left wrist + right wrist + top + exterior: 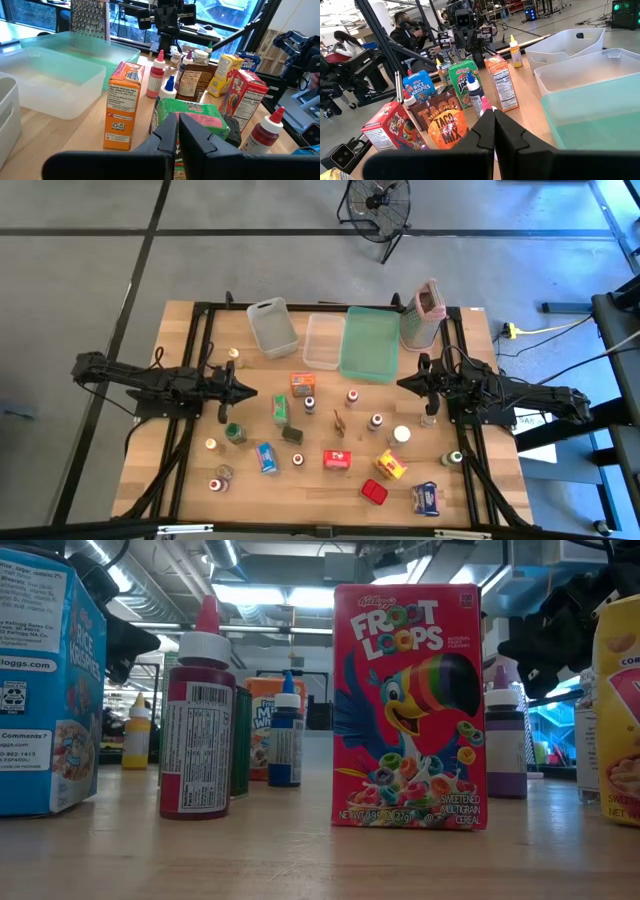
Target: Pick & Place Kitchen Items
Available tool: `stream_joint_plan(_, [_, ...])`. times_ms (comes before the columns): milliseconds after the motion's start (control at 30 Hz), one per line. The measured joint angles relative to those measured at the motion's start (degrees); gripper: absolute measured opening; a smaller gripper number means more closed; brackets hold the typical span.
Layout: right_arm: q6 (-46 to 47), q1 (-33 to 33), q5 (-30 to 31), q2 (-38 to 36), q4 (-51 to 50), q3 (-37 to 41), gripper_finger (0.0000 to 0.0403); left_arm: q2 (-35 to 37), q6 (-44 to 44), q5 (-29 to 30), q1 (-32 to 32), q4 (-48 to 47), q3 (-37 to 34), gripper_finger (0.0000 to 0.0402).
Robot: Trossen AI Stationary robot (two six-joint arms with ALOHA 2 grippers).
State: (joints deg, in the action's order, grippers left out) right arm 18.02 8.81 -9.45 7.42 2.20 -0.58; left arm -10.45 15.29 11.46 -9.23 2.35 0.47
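Observation:
Small kitchen items stand scattered over the wooden table: an orange box (302,383), a green box (280,408), a red Froot Loops box (337,459) (408,705), a yellow box (391,466), blue boxes (266,457) (426,499), and little capped bottles (352,396). My left gripper (247,393) (177,131) hovers shut left of the orange box (122,105), facing the green box (192,112). My right gripper (404,383) (494,131) hovers shut on the right, facing the taco mix packet (442,131) and a dark bottle (474,92). Neither touches anything.
Along the far edge sit two clear bins (272,327) (323,340), a teal tray (368,343) and a tall grey container with a pink rim (423,315). A black frame (200,340) borders the table. People sit beyond the table (407,31).

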Motion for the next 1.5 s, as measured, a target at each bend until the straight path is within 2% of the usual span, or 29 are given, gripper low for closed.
stream_joint_plan(100, [1.5,0.0,-0.1,0.0,0.4,0.0,0.0003,0.0,0.0,0.0,0.0,0.0,0.0,0.0009])
stream_joint_plan(267, [21.1,0.0,-2.0,0.0,6.2,0.0,0.0003,0.0,0.0,0.0,0.0,0.0,0.0,0.0008])
stream_joint_plan(533, [29.2,0.0,-11.7,0.0,30.1,0.0,0.0003,0.0,0.0,0.0,0.0,0.0,0.0,0.0011])
stream_joint_plan(600, [29.3,0.0,-12.9,0.0,33.5,-0.4,0.0003,0.0,0.0,0.0,0.0,0.0,0.0,0.0012])
stream_joint_plan(800, [28.9,0.0,-13.3,0.0,34.0,-4.5,0.0003,0.0,0.0,0.0,0.0,0.1,0.0,0.0011])
stream_joint_plan(1133, [19.5,0.0,-15.1,0.0,34.3,-12.6,0.0003,0.0,0.6,0.2,0.0,0.5,0.0,0.0010])
stream_joint_plan(1333, [19.0,0.0,-16.7,0.0,33.0,-15.5,0.0003,0.0,11.3,0.1,0.0,1.8,0.0,0.0013])
stream_joint_plan(1500, [18.6,0.1,-16.2,0.0,30.0,-15.8,0.0003,0.0,17.7,0.4,0.0,6.6,0.0,0.0010])
